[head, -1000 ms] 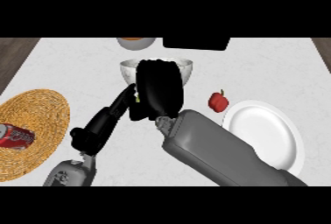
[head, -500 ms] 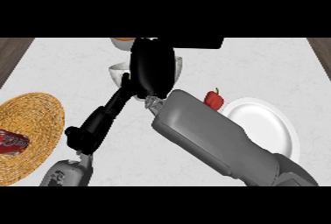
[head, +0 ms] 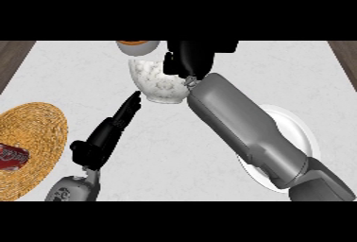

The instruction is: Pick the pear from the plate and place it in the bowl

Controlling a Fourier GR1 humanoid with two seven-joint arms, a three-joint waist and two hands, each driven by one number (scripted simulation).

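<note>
Since half a second earlier the right arm had swung further out over the counter, so that its forearm now crossed the plate [head: 301, 137] and hid most of it, along with the small red thing that had stood just beside the rim. Nearest me, the left hand [head: 105, 137] lay on the counter with straight fingers pointing toward the bowl [head: 155, 80], their tips just short of its side; it held nothing. To its left sat a woven mat [head: 35, 137] with a red can [head: 10, 156] on it. Further off, the right hand [head: 190, 59] hung over the bowl's far right rim, fingers curled downward. I could not see the pear; I judged it was enclosed in that hand or already let go into the bowl, so the placing looked all but done.
</note>
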